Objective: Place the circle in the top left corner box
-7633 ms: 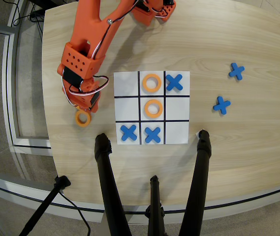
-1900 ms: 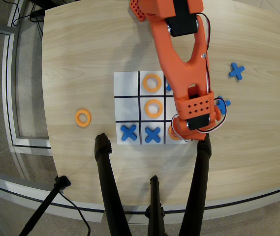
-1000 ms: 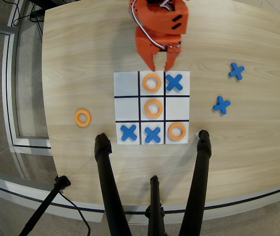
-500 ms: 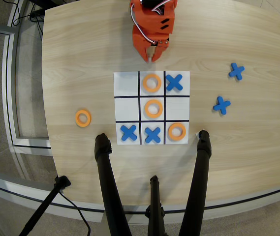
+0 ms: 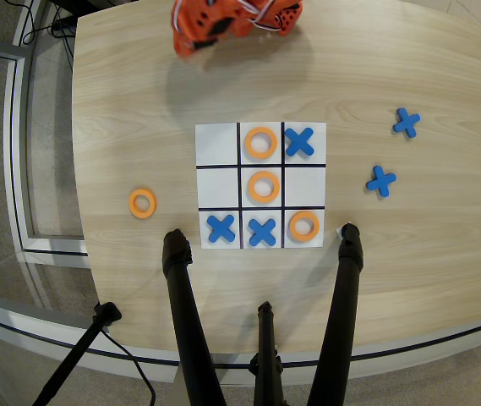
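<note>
One orange ring (image 5: 304, 225) lies in the board's (image 5: 218, 187) lower-right cell.
Your blurred gripper (image 5: 191, 34) sits far off; jaws unreadable.

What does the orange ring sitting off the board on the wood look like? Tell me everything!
The orange ring is a small flat circle with a round hole through which the wood shows. It looks like smooth plastic. It lies flat on the wooden table, left of the white board in the overhead view, about level with its middle row. Nothing touches it but the table. It matches the three rings on the board.
</note>
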Controlling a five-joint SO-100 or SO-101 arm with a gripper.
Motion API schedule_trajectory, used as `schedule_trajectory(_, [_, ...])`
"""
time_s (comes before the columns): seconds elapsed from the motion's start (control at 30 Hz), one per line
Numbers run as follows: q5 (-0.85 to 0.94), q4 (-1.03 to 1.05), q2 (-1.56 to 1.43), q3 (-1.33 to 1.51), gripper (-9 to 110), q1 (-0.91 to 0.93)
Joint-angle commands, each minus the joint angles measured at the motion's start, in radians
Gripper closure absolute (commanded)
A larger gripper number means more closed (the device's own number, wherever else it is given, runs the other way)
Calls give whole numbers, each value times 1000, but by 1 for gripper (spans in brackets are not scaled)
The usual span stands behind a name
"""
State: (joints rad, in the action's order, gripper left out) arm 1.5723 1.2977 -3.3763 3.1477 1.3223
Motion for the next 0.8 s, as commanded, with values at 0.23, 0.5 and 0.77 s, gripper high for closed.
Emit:
schedule_trajectory(0.23, [-5,5,-17,57,101,241])
schedule_trajectory(0.5, [-5,5,-17,57,101,241])
schedule_trajectory(0.77, [-5,5,-17,57,101,239])
